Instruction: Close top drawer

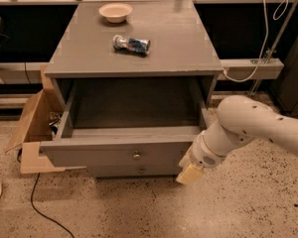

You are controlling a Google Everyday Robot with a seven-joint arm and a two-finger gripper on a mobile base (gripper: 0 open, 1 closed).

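Observation:
The top drawer (119, 153) is a wide grey drawer pulled far out of the grey cabinet (134, 43). Its deep box is empty and its flat front carries a small round metal knob (136, 155). My gripper (189, 172) hangs at the end of the white arm (253, 128), just off the right end of the drawer front and slightly below it. Its white body and cream-coloured tip show.
A lower drawer front with a knob (142, 170) sits under the open one. On the cabinet top lie a crumpled blue can (132, 44) and a cream bowl (115, 12). An open cardboard box (32, 133) stands on the floor at the left. A black cable (39, 207) trails over the speckled floor.

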